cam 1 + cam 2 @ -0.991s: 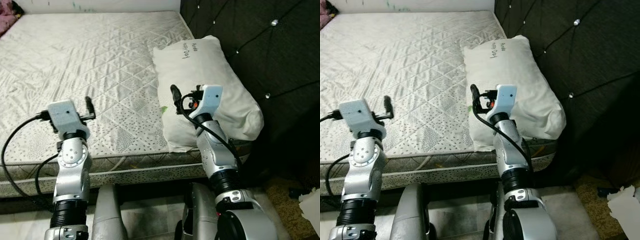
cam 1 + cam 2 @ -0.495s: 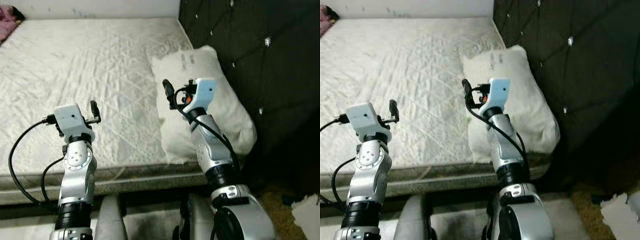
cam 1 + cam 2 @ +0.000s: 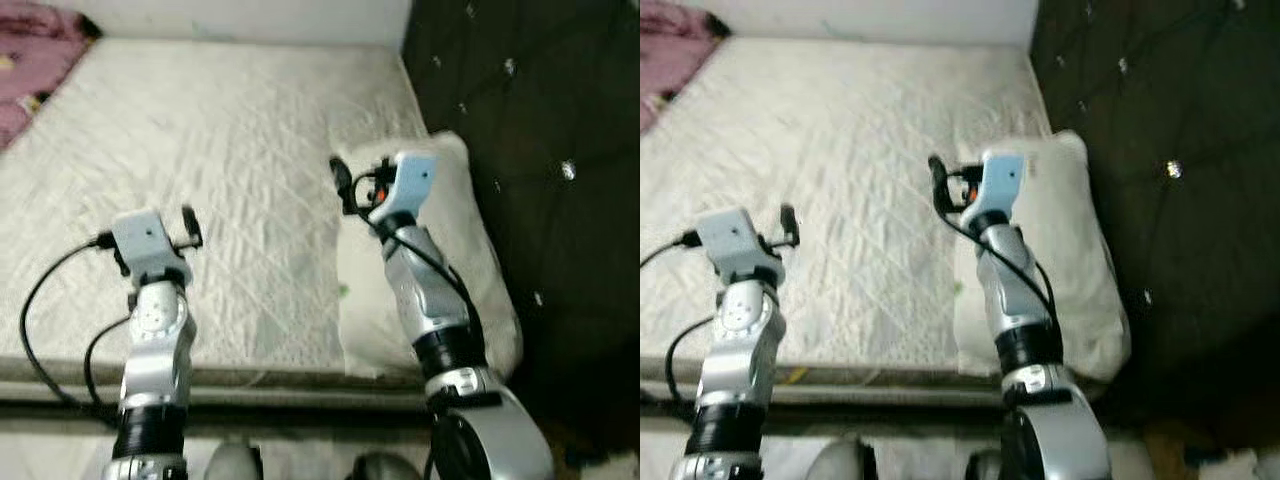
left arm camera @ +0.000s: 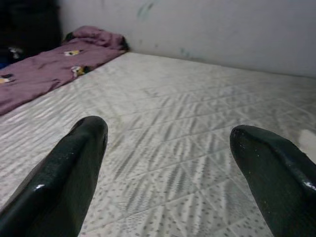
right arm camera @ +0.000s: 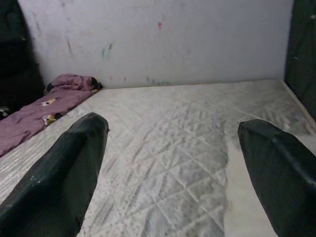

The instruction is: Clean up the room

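Head views: camera has swung up and left since a second ago; purple crumpled blanket (image 3: pixel 35 55) now in sight, far ahead-left of my left gripper (image 3: pixel 190 226). My arms have both risen. White rumpled pillow (image 3: pixel 470 290) lies under and right of my right gripper (image 3: pixel 342 184), against dark tufted headboard (image 3: pixel 540 150).

Left wrist: my fingers spread, empty, above quilted grey-white mattress (image 4: pixel 197 148); blanket ahead.

Right wrist: fingers apart, empty; blanket far ahead by wall. Likely next target: blanket, judging by the turn.
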Available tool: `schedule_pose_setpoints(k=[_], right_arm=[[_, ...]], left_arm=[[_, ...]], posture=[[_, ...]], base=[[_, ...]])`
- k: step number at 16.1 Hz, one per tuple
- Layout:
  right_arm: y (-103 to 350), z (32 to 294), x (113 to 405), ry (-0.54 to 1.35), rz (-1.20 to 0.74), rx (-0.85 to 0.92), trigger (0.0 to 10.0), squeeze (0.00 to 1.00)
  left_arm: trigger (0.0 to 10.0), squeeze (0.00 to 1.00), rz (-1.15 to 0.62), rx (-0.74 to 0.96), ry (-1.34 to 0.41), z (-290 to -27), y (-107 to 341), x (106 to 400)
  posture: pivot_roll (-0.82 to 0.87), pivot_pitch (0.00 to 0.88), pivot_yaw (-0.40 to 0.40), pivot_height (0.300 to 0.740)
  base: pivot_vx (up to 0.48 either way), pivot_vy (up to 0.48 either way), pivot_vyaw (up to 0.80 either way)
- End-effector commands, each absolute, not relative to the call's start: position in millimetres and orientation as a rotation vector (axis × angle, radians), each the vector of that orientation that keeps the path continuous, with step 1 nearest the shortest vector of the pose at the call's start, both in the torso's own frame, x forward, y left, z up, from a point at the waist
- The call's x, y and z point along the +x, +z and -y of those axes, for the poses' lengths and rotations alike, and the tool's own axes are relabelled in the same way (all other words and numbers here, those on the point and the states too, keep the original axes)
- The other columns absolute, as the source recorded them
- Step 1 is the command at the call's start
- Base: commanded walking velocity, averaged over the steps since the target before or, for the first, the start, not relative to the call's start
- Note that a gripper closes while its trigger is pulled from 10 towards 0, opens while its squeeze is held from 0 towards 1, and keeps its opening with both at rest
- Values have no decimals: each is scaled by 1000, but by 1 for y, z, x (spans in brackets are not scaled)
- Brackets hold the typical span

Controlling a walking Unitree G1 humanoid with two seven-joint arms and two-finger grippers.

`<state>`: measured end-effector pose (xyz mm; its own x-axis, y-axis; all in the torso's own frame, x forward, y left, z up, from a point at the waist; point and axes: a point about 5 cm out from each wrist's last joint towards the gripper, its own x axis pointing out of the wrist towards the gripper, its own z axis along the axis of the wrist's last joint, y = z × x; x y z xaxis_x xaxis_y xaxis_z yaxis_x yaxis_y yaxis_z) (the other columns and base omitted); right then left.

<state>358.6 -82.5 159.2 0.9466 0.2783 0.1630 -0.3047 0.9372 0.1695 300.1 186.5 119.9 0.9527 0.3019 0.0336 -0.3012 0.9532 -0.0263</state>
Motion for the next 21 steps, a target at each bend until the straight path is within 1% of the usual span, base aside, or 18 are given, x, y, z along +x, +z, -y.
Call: schedule_pose_setpoints(k=[1, 2, 4, 5, 7, 10, 11, 12, 14, 17, 21], right_arm=[[161, 82, 360, 295, 133, 190, 10000, 0], [160, 83, 360, 289, 126, 183, 10000, 0], [157, 84, 361, 277, 114, 159, 10000, 0], [156, 86, 361, 269, 109, 153, 10000, 0], [154, 89, 361, 255, 100, 149, 10000, 0], [145, 87, 359, 238, 41, 217, 10000, 0], [145, 86, 358, 247, 56, 202, 10000, 0], [143, 87, 358, 240, 53, 132, 10000, 0], [141, 89, 359, 221, 42, 118, 10000, 0], [139, 87, 359, 224, 19, 159, 10000, 0], [138, 84, 359, 235, 16, 151, 10000, 0]], left_arm=[[10000, 0, 23, -19, 289, -184, 119, 301], [10000, 0, 45, -56, 224, -179, 121, 300], [10000, 0, 51, -35, 251, -181, 122, 300], [10000, 0, 52, -53, 262, -181, 122, 301], [10000, 0, 63, -96, 218, -178, 125, 302], [10000, 0, 75, -113, 214, -177, 127, 302], [10000, 0, 82, -113, 220, -177, 128, 303], [10000, 0, 85, -110, 217, -177, 128, 303], [10000, 0, 97, -98, 223, -178, 129, 304], [10000, 0, 94, -105, 219, -179, 128, 304], [10000, 0, 89, -117, 221, -179, 127, 305]], posture=[[-5, 0, -44, 740], [-5, 0, -46, 740], [-6, 0, -46, 740], [-6, 0, -46, 740], [-7, 0, -47, 740], [-4, 0, -45, 740], [-3, 0, -44, 740], [-3, 0, -42, 740], [-3, 0, -42, 740], [-2, 0, -41, 740], [0, 0, -41, 740]], base=[[0, 0, 0], [0, 0, 0], [0, 0, 0], [0, 0, 0], [0, 0, 0], [0, 0, 0], [0, 0, 0], [0, 0, 0], [0, 0, 0], [0, 0, 0], [0, 480, -758]])
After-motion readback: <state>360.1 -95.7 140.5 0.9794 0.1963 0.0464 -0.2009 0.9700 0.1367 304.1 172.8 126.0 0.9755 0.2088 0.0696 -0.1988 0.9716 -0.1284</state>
